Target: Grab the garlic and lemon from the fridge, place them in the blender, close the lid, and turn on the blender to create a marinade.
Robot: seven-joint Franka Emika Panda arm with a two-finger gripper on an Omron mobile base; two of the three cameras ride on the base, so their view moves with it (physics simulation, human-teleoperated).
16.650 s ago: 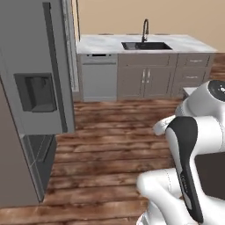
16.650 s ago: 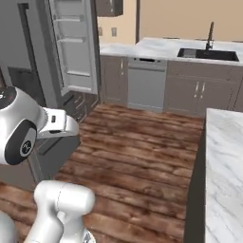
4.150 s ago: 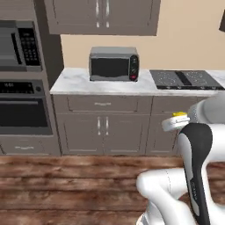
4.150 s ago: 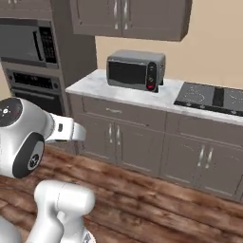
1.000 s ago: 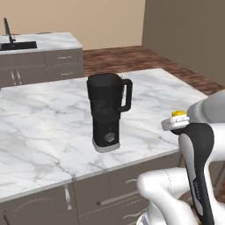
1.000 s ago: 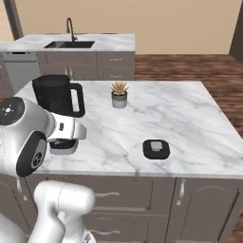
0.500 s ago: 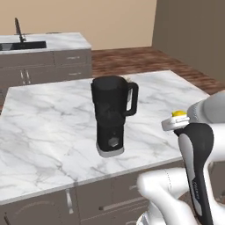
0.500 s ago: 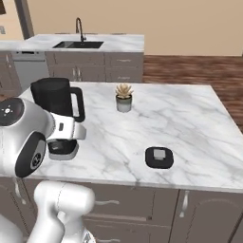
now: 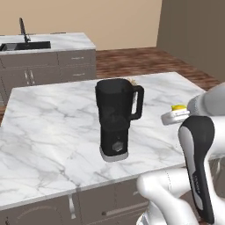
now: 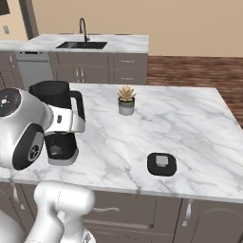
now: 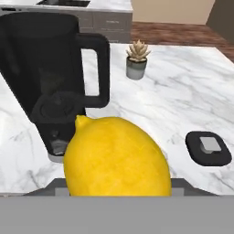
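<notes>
My gripper (image 9: 175, 115) is shut on the bright yellow lemon (image 11: 117, 159), which sits large at the bottom of the hand view; a sliver of the lemon (image 9: 178, 107) peeks out at the hand in the left base view. The tall black blender (image 9: 115, 121) stands on the marble island just left of the hand, jar top uncovered, handle toward the lemon. The same blender (image 11: 50, 82) rises close behind the fruit. The black lid (image 10: 162, 164) with its grey centre lies flat on the island near the front edge, right of the blender (image 10: 57, 123). The garlic shows dimly inside the blender jar; the fridge is out of view.
A small potted plant (image 10: 126, 100) stands mid-island behind the lid. The island top (image 9: 52, 127) is bare marble to the blender's left. A counter with a sink (image 10: 80, 45) runs along the back wall, wood floor between.
The whole picture has shifted as the base moved: the island and blender now sit closer and more central. The lemon stays in the gripper.
</notes>
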